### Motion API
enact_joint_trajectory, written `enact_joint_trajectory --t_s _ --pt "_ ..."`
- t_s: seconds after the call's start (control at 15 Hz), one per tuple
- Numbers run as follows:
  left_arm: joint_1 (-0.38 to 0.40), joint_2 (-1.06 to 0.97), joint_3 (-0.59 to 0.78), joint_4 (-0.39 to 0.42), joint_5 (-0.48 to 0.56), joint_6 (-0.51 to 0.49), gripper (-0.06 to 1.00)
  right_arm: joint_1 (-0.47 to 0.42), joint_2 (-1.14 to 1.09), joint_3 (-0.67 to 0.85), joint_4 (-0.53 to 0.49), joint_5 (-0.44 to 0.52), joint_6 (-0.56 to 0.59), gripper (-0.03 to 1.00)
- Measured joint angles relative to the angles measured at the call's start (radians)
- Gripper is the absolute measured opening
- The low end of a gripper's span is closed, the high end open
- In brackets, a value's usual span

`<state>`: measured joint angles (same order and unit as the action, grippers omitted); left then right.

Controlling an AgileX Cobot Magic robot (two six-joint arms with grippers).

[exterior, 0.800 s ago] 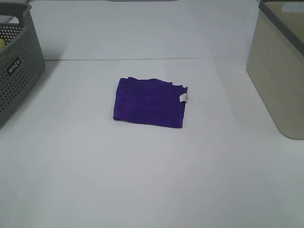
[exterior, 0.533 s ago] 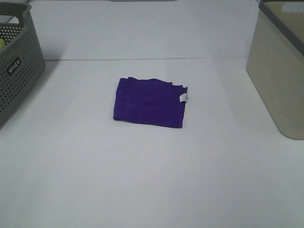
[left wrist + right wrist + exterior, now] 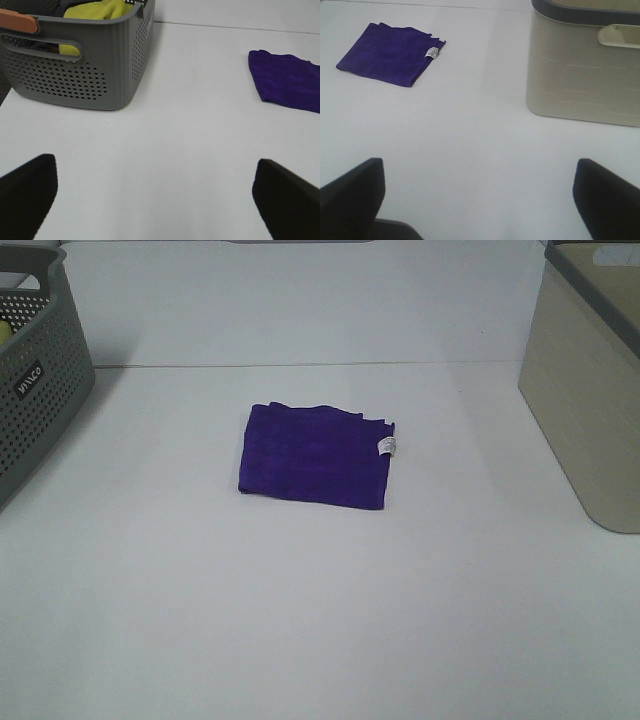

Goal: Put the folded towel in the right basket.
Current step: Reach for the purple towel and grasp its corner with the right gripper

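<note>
A folded purple towel (image 3: 315,456) with a small white tag lies flat in the middle of the white table. It also shows in the left wrist view (image 3: 287,81) and in the right wrist view (image 3: 390,53). The right basket (image 3: 590,390) is beige with a grey rim and stands at the table's right edge; it also shows in the right wrist view (image 3: 585,65). Neither arm shows in the high view. My left gripper (image 3: 155,192) and my right gripper (image 3: 477,192) are both open and empty, well short of the towel.
A grey perforated basket (image 3: 35,380) stands at the left edge; the left wrist view shows the basket (image 3: 80,55) holding yellow cloth (image 3: 97,9). The white table (image 3: 320,620) stretches around the towel.
</note>
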<state>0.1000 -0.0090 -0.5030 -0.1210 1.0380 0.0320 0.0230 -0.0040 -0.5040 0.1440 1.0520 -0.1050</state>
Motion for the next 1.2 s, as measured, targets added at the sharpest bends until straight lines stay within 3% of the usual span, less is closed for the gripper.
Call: enact_joint_trajectory --t_s 1.2 --pt "0.0 0.0 0.0 0.0 0.0 0.0 0.99 0.0 0.0 0.0 0.0 0.0 0.0 0.98"
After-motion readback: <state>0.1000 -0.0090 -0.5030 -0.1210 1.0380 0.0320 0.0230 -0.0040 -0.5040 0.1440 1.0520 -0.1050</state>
